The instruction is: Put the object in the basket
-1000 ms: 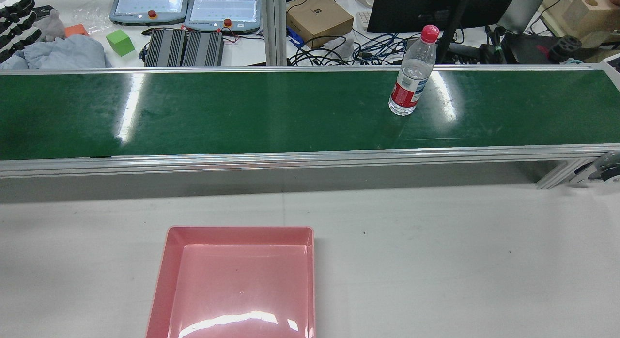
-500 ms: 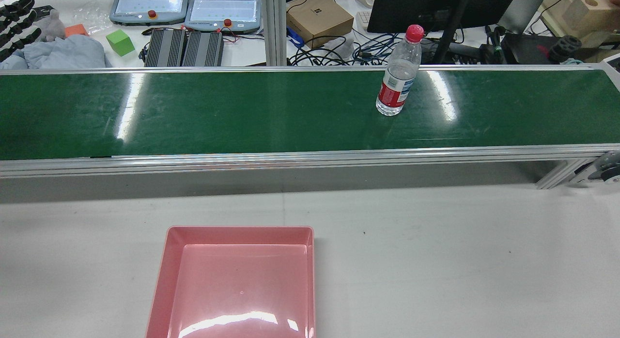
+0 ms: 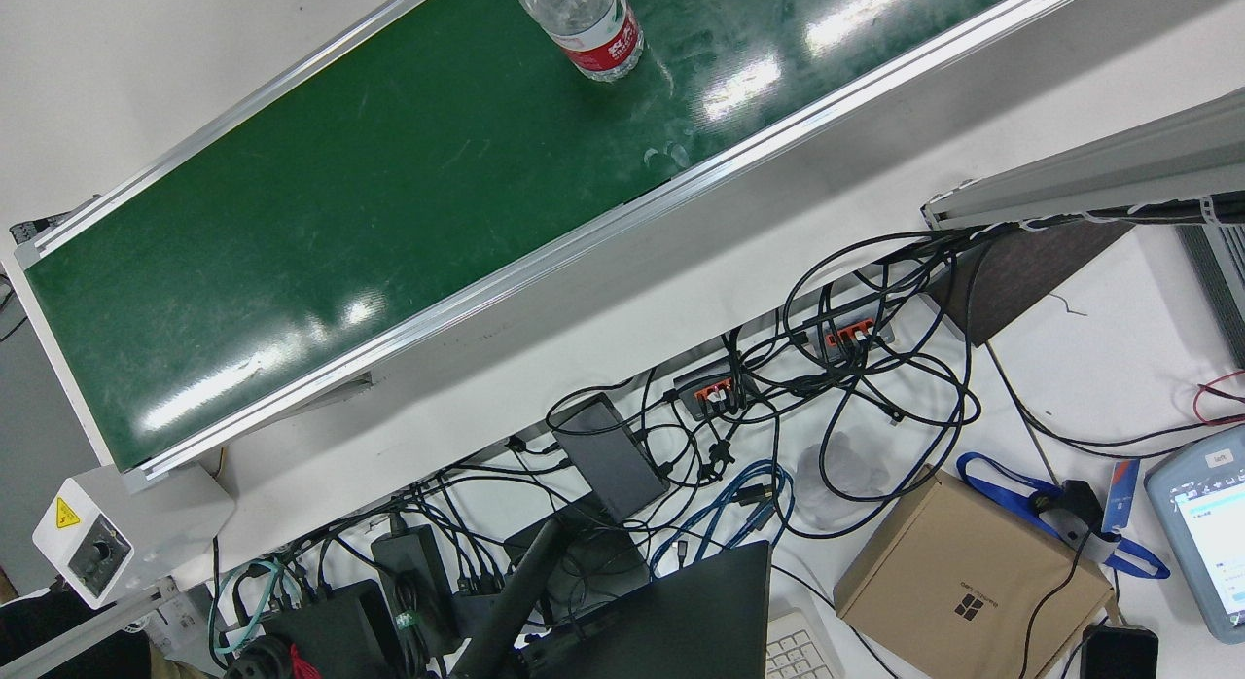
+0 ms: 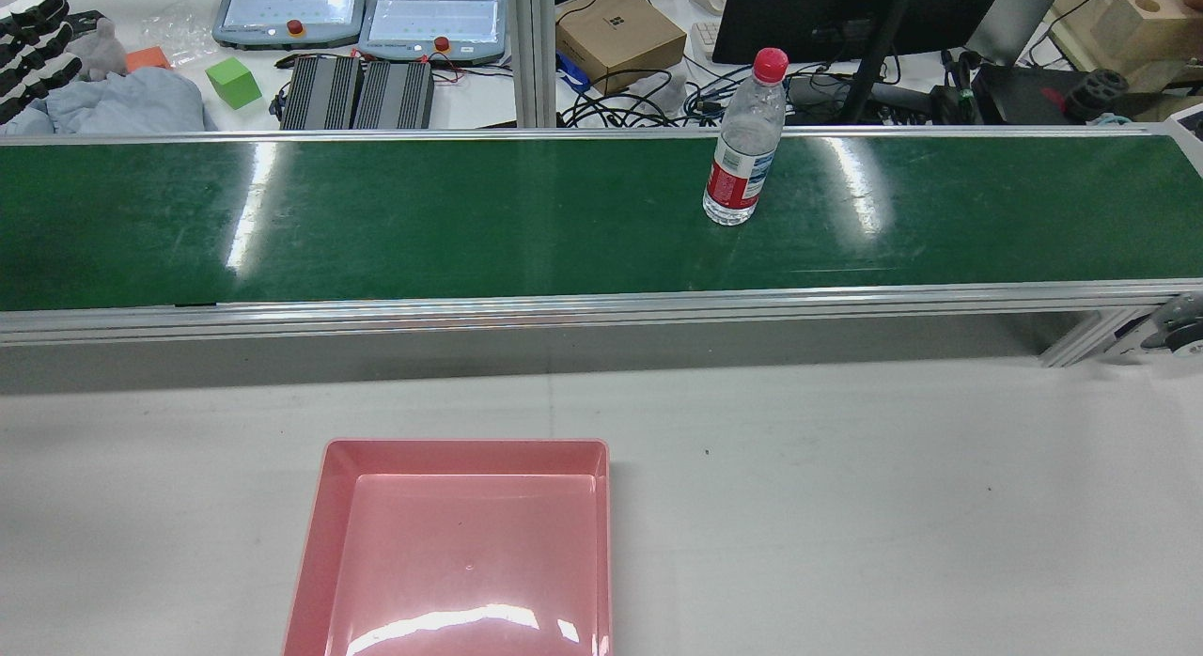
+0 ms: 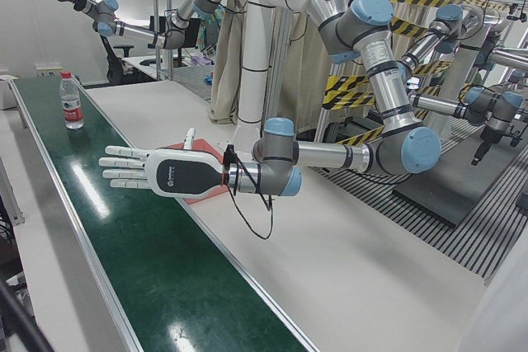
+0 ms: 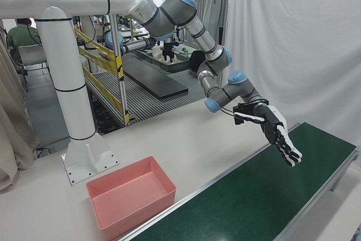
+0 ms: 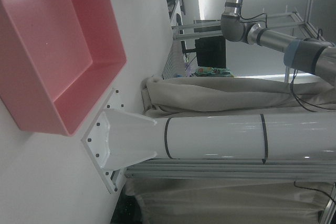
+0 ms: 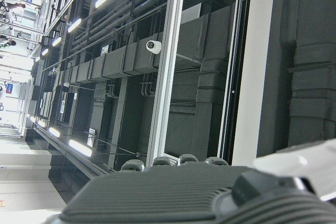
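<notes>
I've got L hand (image 5: 157, 175) and R hand (image 6: 276, 134) spread over the belt (image 4: 376, 224), w/ bottle (image 4: 742, 153) upright on it, basket (image 4: 318, 534) apart on tabletop (image 4: 846, 506).

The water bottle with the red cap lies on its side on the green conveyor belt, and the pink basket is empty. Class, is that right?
Not quite. The water bottle stands upright on the green conveyor belt, as the rear view shows. The pink basket is indeed empty.

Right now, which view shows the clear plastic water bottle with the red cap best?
The rear view: the clear plastic water bottle with the red cap stands whole and upright on the green conveyor belt. The front view crops its top; the left-front view shows it small and far.
</notes>
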You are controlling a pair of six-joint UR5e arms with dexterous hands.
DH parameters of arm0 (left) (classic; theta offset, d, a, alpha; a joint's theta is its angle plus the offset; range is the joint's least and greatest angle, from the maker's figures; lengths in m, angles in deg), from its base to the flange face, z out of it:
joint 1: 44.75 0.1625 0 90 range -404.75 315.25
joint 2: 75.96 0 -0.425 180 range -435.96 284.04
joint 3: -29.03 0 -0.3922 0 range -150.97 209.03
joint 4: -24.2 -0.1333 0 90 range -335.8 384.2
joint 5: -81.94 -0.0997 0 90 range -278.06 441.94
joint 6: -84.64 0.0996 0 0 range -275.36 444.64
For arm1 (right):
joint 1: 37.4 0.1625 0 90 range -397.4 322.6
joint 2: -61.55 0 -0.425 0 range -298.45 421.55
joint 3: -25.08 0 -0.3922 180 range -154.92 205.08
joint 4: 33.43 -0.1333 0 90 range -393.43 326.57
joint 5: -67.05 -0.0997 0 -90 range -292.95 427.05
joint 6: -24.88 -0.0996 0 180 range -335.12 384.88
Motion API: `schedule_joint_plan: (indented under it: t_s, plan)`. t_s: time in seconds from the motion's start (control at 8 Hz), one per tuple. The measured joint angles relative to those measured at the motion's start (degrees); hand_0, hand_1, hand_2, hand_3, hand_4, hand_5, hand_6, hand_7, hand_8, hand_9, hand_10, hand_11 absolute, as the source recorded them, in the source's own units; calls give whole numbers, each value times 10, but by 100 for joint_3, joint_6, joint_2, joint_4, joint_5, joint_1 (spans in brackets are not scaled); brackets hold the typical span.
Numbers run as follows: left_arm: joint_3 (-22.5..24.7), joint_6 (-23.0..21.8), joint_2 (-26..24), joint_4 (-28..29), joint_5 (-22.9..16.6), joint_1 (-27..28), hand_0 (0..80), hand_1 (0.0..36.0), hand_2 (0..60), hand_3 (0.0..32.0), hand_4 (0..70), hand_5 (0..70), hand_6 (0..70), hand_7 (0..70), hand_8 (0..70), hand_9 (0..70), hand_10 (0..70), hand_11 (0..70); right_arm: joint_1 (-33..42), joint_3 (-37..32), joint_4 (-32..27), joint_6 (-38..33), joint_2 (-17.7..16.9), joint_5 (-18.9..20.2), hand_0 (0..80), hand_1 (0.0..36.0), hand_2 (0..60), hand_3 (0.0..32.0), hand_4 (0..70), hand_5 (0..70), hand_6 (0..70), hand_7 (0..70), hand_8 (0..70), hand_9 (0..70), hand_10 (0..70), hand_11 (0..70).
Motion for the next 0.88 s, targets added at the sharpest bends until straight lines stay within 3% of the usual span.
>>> schedule_joint_plan:
  t_s: [0.88]
  plan:
    - [-4,-2,-25,-29,8,35,482,7,0,0,82,59,0,0,0,0,27,48,0,0,0,0,0,0,0,0,0,0,0,0,0,0,0,0,0,0]
